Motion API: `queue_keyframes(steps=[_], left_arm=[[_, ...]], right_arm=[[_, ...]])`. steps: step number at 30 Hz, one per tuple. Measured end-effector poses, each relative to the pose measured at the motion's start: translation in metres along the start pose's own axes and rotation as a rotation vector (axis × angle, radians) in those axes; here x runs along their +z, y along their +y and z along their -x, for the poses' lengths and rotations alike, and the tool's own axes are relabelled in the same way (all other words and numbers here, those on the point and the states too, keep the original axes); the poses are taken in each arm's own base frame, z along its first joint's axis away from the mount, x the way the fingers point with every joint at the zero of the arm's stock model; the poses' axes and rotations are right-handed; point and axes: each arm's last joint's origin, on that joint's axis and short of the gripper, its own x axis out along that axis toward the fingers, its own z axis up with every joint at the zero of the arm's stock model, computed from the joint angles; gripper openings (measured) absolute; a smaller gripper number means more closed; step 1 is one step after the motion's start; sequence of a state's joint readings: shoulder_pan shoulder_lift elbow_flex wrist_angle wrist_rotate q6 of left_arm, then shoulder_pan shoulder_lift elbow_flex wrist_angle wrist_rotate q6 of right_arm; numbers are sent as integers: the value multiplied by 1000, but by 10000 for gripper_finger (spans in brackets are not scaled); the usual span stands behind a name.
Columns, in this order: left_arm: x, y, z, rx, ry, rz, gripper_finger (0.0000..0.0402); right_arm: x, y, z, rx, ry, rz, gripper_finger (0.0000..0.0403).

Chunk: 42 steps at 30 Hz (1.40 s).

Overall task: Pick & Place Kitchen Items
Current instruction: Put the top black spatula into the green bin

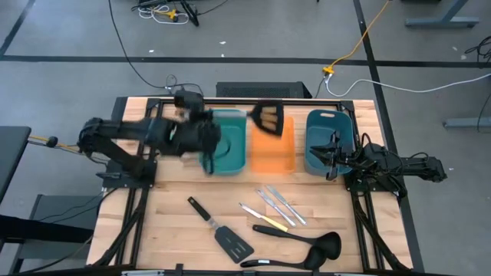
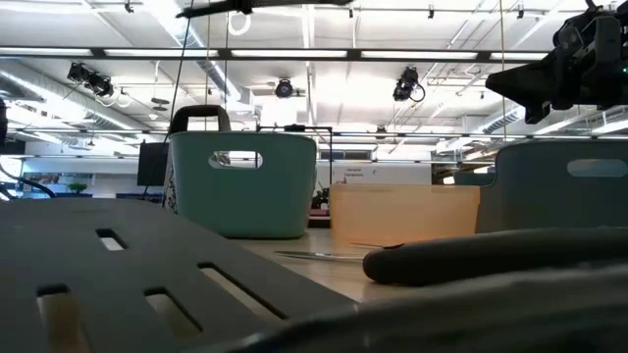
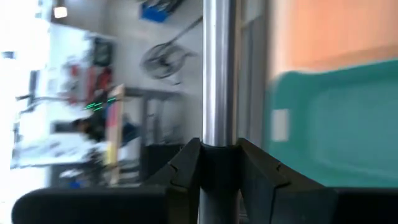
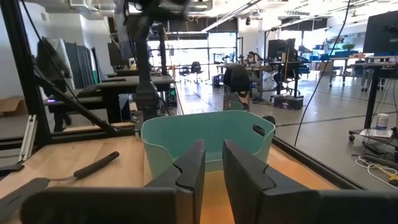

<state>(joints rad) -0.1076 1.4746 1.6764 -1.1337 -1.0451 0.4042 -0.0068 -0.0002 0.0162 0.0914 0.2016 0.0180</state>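
My left gripper [image 1: 212, 136] hovers over the left teal bin [image 1: 230, 142], shut on a steel-handled black slotted spatula; the spatula's head [image 1: 268, 116] is above the orange bin [image 1: 272, 153]. My right gripper [image 1: 328, 157] waits by the right teal bin [image 1: 330, 130]; its fingers [image 4: 213, 155] stand a narrow gap apart and hold nothing. On the table's near half lie a black spatula [image 1: 222, 230], two silver knives [image 1: 280, 205], a yellow-handled knife [image 1: 261, 216] and two black ladles [image 1: 303, 234]. My left gripper pinches the spatula's round steel handle [image 3: 217, 124] between its two fingers. The fingers point toward the table's far side, tilted down, and the handle runs crosswise to them toward the table's right. The spatula is lifted clear, its head over the orange bin.
Three bins stand in a row at the table's far side. In the low view the spatula head [image 2: 147, 284] and a ladle handle [image 2: 491, 255] lie close in front of the bins [image 2: 240, 181]. Bare wood lies at the near left [image 1: 165, 230].
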Motion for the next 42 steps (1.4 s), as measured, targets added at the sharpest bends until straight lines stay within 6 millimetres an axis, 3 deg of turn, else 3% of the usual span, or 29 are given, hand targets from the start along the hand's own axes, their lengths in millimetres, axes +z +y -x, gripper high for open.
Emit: queue_keyframes(steps=[5, 11, 18, 22, 28, 35, 38, 42], left_arm=[[-3, 25, -38, 148, 157, -198, 85], [-12, 25, -65, 186, 337, -330, 85], [-27, 2, -61, 191, 460, -391, 85], [-32, -8, -60, 118, 458, -249, 85], [-36, -7, -53, 15, 430, -129, 85], [-37, -10, -53, -116, 419, -107, 85], [-36, -12, -52, -203, 404, -169, 85], [-33, -13, -47, -135, 385, -335, 85]], right_arm=[[0, 0, 0, 0, -1, 0, 68], [1, 0, 0, 0, -10, 8, 68], [4, 0, 0, -1, -37, 39, 68], [4, -1, 0, -23, -45, 43, 68], [4, -1, 0, -27, -42, 44, 68], [4, -1, 0, -27, -39, 44, 68], [4, -1, 0, -27, -39, 45, 68], [4, -1, 0, -27, -39, 45, 68]])
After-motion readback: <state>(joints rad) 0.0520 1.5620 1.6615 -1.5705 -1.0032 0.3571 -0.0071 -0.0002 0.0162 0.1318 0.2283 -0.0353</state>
